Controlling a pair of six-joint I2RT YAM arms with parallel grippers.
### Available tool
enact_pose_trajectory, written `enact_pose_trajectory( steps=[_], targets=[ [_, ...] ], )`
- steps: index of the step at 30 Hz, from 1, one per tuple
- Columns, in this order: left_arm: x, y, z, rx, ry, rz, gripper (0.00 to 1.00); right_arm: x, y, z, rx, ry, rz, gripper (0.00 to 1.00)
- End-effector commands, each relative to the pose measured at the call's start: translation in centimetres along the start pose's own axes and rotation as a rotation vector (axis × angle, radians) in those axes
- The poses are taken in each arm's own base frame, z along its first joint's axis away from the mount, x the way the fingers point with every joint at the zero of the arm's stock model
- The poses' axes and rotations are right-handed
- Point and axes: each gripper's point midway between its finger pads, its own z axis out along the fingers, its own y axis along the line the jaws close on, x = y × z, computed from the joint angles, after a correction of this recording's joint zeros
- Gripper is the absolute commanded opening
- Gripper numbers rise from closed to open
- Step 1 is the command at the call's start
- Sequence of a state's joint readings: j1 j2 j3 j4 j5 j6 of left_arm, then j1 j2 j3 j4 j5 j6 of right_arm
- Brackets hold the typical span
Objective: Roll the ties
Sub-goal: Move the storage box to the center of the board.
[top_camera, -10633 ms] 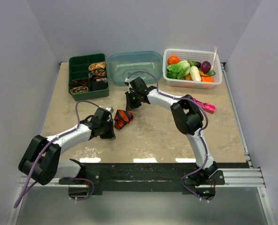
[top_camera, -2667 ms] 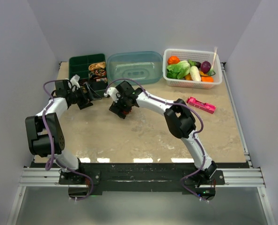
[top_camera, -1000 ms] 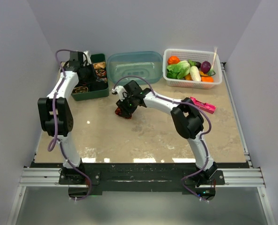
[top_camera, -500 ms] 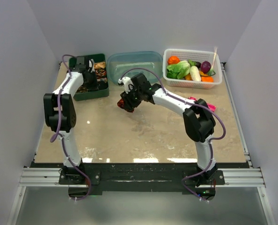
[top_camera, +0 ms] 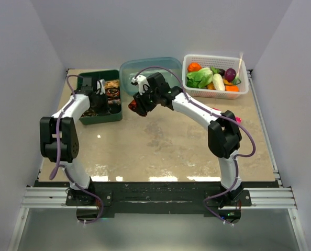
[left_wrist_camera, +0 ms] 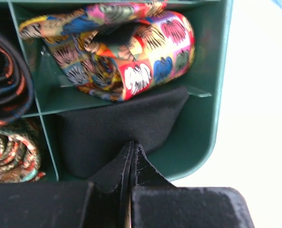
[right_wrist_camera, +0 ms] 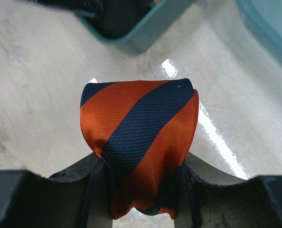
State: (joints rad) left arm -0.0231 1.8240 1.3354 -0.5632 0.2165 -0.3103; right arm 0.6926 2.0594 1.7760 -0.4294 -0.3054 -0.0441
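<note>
Right wrist: fingers [right_wrist_camera: 91,187] grip orange tie [right_wrist_camera: 141,137]; left fingers [left_wrist_camera: 110,178] closed.

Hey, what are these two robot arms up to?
Two robot arms seem to be putting rolled ties away. The right gripper grips a rolled orange and navy striped tie beside a green divided tray. The left gripper is shut, its tips at black cloth in a corner compartment of that tray, next to a colourful rolled tie.
</note>
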Motion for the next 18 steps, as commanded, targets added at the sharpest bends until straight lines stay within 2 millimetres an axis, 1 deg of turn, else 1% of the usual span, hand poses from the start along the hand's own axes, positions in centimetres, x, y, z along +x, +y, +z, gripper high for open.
enact_pose_trajectory(
  steps=[1,2,3,4,6,7,8,9,10,12,13,18],
  targets=[
    [2.2,-1.8,-3.5,0.083,0.002,0.031,0.0,-5.4,0.8,-2.5,-0.006,-0.121,-0.02,0.0],
    [3.0,-1.9,-3.8,0.096,0.015,0.033,0.0,-5.7,0.7,-2.6,-0.006,-0.129,-0.022,0.0],
    [3.3,-2.0,-4.0,0.108,0.018,0.041,0.0,-6.0,0.8,-2.5,-0.01,-0.134,-0.02,0.0],
    [4.2,-2.0,-4.4,0.114,0.028,0.041,0.0,-6.6,0.9,-2.6,-0.011,-0.146,-0.024,0.0],
    [5.4,-2.4,-4.7,0.148,0.05,0.045,0.0,-7.1,0.8,-2.4,-0.013,-0.151,-0.02,0.0],
    [6.5,-2.3,-4.9,0.156,0.064,0.041,0.0,-7.9,0.9,-2.6,-0.017,-0.165,-0.026,0.0],
    [7.1,-2.6,-5.0,0.175,0.073,0.043,0.0,-7.9,0.9,-2.2,-0.02,-0.161,-0.025,0.0],
    [7.7,-2.6,-5.1,0.182,0.081,0.042,0.0,-8.2,1.0,-2.1,-0.023,-0.165,-0.024,0.0],
    [8.8,-2.3,-5.2,0.18,0.095,0.037,0.0,-8.8,1.1,-2.2,-0.026,-0.177,-0.031,0.0],
    [9.8,-2.1,-5.3,0.176,0.109,0.04,0.0,-8.8,1.2,-1.7,-0.028,-0.172,-0.032,0.0],
    [10.6,-1.9,-5.5,0.175,0.12,0.036,0.0,-9.3,1.3,-1.7,-0.029,-0.182,-0.037,0.0],
    [12.6,-2.9,-6.9,0.226,0.144,0.032,0.0,-9.5,2.1,-0.5,-0.032,-0.18,-0.062,0.0]
  ],
)
